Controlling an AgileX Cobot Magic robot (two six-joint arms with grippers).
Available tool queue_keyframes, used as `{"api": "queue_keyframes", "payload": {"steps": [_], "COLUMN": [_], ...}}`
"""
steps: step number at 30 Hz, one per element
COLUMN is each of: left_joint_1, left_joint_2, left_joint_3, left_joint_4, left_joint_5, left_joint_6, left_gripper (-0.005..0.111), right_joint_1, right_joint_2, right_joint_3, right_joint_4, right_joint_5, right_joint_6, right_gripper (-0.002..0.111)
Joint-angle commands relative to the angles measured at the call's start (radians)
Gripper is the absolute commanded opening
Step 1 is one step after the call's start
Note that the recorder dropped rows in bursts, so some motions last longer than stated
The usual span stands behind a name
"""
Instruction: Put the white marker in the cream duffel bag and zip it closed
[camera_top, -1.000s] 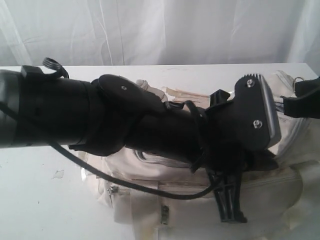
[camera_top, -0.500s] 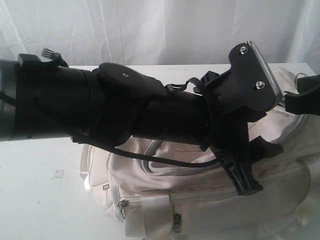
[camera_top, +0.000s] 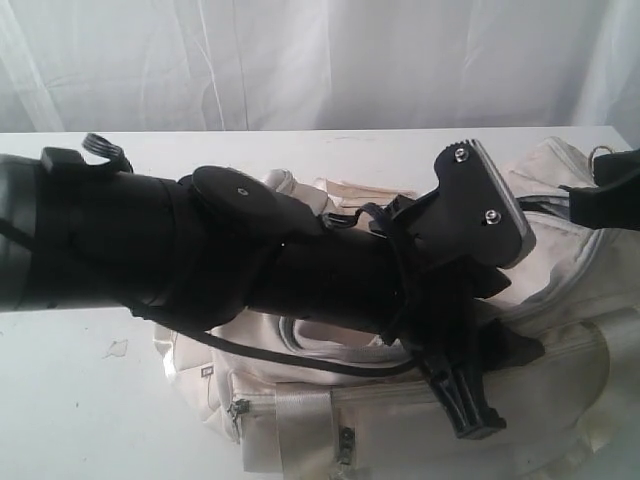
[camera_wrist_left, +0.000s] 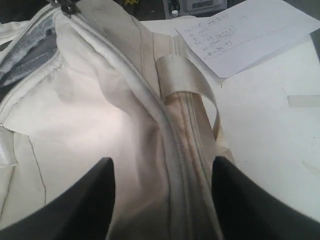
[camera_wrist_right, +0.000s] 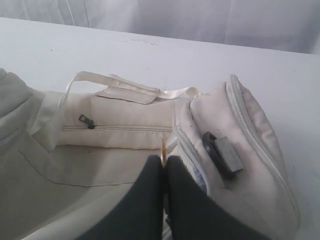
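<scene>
Left claw (camera_wrist_left: 162, 165) wide over soft cream duffel bag (camera_wrist_left: 95, 125) w/ grey zip (camera_wrist_left: 167, 135); right claw (camera_wrist_right: 164, 161) pinched together beside it.

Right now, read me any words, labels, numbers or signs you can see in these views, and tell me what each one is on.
Sheet of paper lying by the cream duffel bag: a few lines of blue handwriting, some of it circled, too small and blurred to read.
Small dark patch on the bag's side, possibly a tag: too small to read.
Nothing else in these views carries legible words, numbers or signs.
</scene>
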Motion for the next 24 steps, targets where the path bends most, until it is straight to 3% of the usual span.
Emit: {"api": "queue_keyframes", "payload": {"steps": [1,18,21,24], "left_joint_1": [-0.003,-0.003,-0.003,-0.003], "left_joint_2": [-0.017,0.102,0.121,0.121], "left_joint_3": [-0.032,-0.133,-0.144,-0.144], "left_joint_4": [-0.025,-0.132,-0.152,-0.155], "left_joint_5": [-0.009,0.015,0.013,0.013], "left_joint_6": [-0.011,-0.013,-0.013,-0.013], "left_gripper": [0.061,0.060,0.051,0.022], "right_joint_1": [-0.004,-0.004,-0.004,-0.004], "right_joint_2": [0.000,0.000,0.000,0.000], "right_joint_3": [-0.010,-0.010,-0.010,-0.010], "right_joint_4": [-0.001,-0.001,-0.001,-0.001], "right_joint_5": [-0.035,-0.053,-0.053,-0.049], "right_joint_6": [-0.007,-0.007,-0.007,-0.007], "right_gripper": [0.000,0.000,0.000,0.000]}}
